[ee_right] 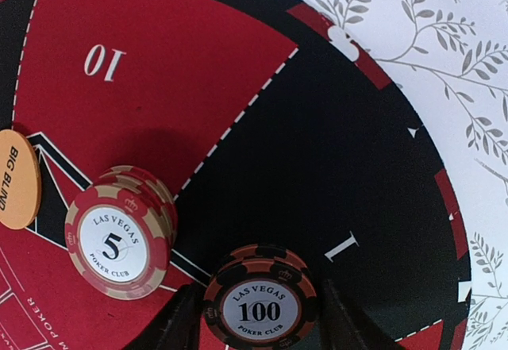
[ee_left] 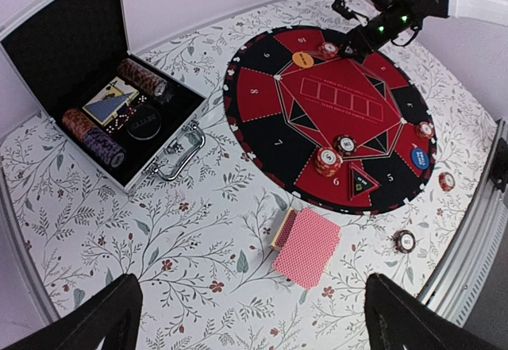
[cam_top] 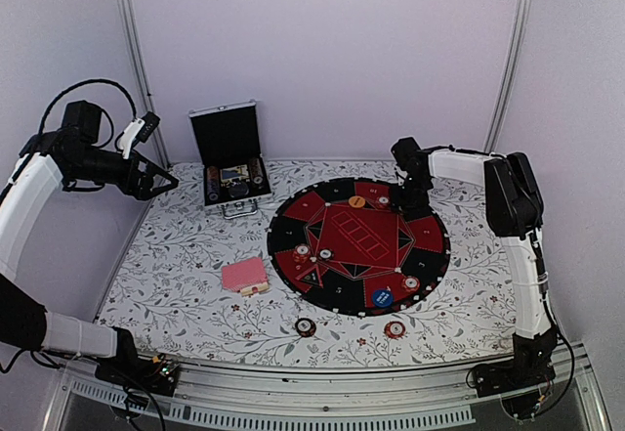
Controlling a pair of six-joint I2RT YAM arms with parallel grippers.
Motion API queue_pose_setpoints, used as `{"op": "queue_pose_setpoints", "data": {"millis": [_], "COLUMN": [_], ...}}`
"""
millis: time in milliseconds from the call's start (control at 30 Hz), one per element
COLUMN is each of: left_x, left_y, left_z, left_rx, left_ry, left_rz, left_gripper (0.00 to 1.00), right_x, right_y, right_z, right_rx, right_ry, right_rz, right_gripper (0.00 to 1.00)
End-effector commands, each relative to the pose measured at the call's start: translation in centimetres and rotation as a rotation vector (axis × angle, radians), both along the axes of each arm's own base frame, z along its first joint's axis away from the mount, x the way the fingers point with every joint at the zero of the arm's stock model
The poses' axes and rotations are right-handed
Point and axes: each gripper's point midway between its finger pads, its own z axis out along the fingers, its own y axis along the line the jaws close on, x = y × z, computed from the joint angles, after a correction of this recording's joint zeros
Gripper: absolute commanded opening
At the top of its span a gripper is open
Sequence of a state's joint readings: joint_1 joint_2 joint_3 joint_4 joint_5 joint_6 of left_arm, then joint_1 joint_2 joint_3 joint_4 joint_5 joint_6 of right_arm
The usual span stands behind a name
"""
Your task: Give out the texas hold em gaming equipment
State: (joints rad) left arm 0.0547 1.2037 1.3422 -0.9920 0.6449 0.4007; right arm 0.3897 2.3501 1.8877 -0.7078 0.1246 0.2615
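We see the right tool (ee_right: 260, 290) low over the far rim of the round mat (ee_right: 333, 175). Its fingers (ee_right: 181, 322) stand partly apart, with a dark 100 chip (ee_right: 260, 314) lying flat on the mat between them. The fingers sit close on either side of the chip, but we cannot tell whether they press on it or just flank it. Just left of this tool rests a short stack of 5 chips (ee_right: 119, 243), and farther left is an orange BIG BLIND button (ee_right: 17, 179).

Our left tool (cam_top: 161, 182) hangs high over the counter (cam_top: 176, 284) at its far left corner. It is spread as wide as it goes and holds nothing. Below and ahead of it lies the deck of playing cards (ee_left: 305, 247), pink-red backs up, on the counter just off the mat's near edge. The open chip case (ee_left: 79, 48) stands to this tool's right. Two loose chips (ee_left: 405, 241) lie on the counter to its right, outside the mat, and more chips (ee_left: 328, 160) and a blue button (ee_left: 420, 158) rest on the mat's nearer sectors.
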Motion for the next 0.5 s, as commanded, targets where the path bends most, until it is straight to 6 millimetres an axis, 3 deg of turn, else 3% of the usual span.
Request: {"op": "queue_pose_setpoints", "data": {"millis": [0,100,267,367,467], "left_x": [0.0,0.0,-0.1,-0.2,-0.4], "left_y": [0.1,0.1,0.1,0.1,0.0], "left_z": [-0.1,0.0,0.2,0.2,0.4], "left_rx": [0.005,0.003,0.002,0.002,0.001], "left_ry": [-0.001,-0.001,-0.006,-0.007,-0.011], "left_rz": [-0.005,-0.006,-0.005,-0.004,-0.006], "left_gripper": [1.00,1.00,1.00,1.00,1.00], "right_x": [0.5,0.8,0.2,-1.8,-5.4], "right_y": [0.0,0.1,0.9,2.6,5.2], "right_z": [-0.1,2.0,6.5,9.1,10.0], "right_rx": [0.002,0.015,0.045,0.050,0.061], "right_ry": [-0.006,-0.040,-0.101,-0.136,-0.135], "right_rz": [0.012,0.014,0.027,0.063,0.124], "right_gripper": [0.60,0.70,0.72,0.73,0.73]}}
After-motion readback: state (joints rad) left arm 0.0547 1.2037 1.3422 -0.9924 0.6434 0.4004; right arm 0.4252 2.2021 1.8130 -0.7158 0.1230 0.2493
